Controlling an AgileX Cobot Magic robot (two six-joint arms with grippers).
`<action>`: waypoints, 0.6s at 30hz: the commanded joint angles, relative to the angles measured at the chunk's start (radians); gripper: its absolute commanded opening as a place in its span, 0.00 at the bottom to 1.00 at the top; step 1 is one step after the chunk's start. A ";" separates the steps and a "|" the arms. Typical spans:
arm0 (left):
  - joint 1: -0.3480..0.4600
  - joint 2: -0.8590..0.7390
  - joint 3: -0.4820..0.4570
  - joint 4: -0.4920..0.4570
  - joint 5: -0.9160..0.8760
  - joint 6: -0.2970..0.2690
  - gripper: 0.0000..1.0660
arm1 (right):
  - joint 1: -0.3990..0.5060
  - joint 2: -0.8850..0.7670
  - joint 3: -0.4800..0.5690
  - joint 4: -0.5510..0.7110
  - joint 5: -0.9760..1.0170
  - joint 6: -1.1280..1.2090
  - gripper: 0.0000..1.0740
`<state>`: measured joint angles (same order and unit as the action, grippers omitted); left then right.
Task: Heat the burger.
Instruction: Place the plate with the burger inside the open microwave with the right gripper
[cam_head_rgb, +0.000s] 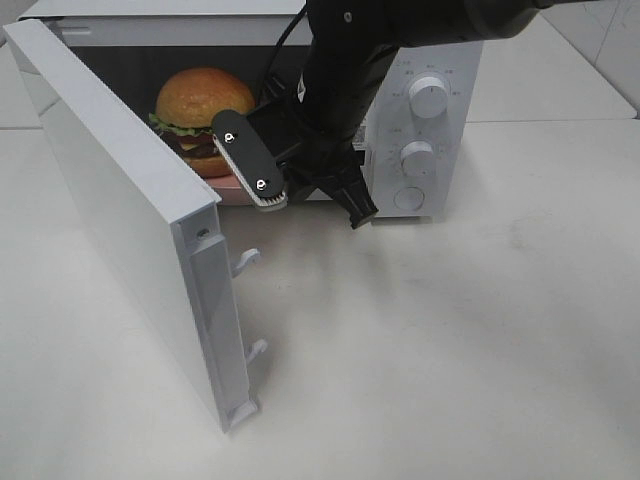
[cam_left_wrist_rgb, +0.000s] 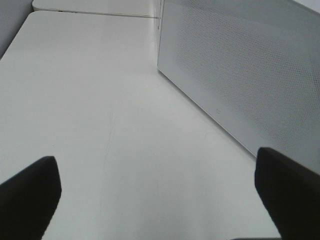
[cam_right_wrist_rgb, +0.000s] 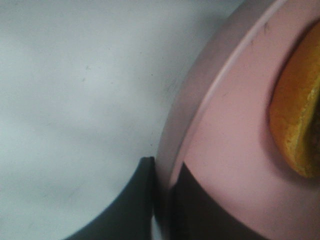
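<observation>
The microwave is seen with its door swung wide open, so closing it and setting the dials are judged to remain. The pink plate is only partly inside the cavity, with the burger carried on it. The plate's rim is pinched by the narrowly closed right gripper and has not yet been released. The left gripper is held wide and empty beside the door.

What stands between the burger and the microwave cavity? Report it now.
Nothing visible. The door is swung wide open on the left. The burger sits on the pink plate, which the right gripper holds by the rim, at the mouth of the microwave cavity.
</observation>
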<state>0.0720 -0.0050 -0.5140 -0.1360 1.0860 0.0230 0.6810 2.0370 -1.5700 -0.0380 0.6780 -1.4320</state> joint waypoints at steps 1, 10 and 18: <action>0.001 -0.016 0.000 -0.008 -0.015 0.002 0.92 | -0.003 0.005 -0.045 -0.038 -0.033 0.045 0.00; 0.001 -0.016 0.000 -0.008 -0.015 0.002 0.92 | -0.003 0.091 -0.177 -0.055 -0.009 0.100 0.00; 0.001 -0.016 0.000 -0.007 -0.015 0.002 0.92 | -0.003 0.150 -0.255 -0.084 -0.009 0.130 0.00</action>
<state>0.0720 -0.0050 -0.5140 -0.1360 1.0860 0.0230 0.6810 2.2010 -1.8060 -0.1060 0.7230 -1.3150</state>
